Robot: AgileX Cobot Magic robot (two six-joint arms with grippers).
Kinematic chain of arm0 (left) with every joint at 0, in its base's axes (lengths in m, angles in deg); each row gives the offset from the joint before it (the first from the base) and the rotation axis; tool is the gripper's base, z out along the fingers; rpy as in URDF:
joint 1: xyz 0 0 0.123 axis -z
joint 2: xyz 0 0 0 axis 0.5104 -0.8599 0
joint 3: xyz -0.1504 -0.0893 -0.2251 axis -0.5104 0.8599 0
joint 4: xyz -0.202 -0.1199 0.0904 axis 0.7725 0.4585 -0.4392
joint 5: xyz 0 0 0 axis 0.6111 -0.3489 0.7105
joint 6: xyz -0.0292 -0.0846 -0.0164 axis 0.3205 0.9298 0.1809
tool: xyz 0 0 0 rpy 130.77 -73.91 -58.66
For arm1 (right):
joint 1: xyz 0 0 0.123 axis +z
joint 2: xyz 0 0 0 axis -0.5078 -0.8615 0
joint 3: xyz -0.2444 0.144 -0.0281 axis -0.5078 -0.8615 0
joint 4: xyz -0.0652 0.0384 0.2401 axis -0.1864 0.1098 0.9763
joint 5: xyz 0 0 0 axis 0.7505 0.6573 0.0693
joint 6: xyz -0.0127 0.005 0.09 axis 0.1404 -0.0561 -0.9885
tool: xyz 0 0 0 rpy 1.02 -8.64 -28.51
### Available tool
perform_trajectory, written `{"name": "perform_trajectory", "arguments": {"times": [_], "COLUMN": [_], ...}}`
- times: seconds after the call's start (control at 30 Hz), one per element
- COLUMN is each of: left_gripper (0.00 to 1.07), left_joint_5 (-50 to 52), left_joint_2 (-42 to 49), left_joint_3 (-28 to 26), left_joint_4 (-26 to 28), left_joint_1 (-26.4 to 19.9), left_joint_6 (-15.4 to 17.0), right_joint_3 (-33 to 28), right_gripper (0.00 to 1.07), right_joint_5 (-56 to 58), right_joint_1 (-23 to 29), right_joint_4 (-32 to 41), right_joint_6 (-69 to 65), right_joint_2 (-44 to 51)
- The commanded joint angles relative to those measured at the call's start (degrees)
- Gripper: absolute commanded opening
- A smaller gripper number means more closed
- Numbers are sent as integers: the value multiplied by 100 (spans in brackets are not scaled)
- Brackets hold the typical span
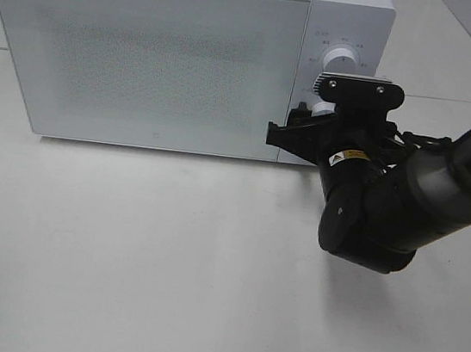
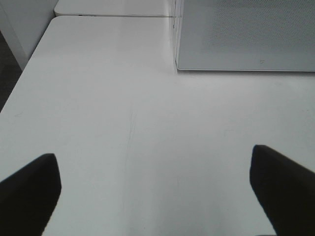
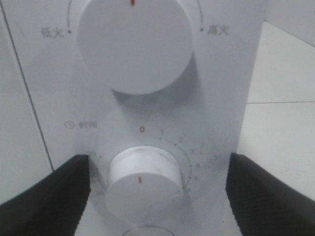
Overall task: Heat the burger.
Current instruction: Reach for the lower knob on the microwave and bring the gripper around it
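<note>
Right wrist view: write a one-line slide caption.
Right gripper, jaws open either side of the microwave's timer dial, its red mark at 0, with the power dial above it.

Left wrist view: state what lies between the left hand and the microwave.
Only bare white table separates left hand from microwave, shown in the left wrist view.

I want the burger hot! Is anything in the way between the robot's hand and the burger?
No burger shows in any view. The microwave door is shut, so it could be hiding behind that. The right hand is open at the lower knob, with nothing visible between them.
</note>
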Motion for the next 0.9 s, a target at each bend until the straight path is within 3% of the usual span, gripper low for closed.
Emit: {"name": "perform_trajectory", "arguments": {"times": [0.03,0.9], "left_gripper": [98,98], "left_joint_5": [80,80], "left_joint_2": [149,143], "left_joint_3": [23,23], "left_joint_4": [40,40], "left_joint_1": [0,0], "left_joint_6": [0,0], "right_joint_3": [46,155], "right_gripper": [75,72], "right_joint_5": [-1020,-1083], "right_joint_1": [-23,-155], "right_joint_4": [-103,-286], "right_joint_6": [-80,-29], "right_joint_2": [-6,-120]}}
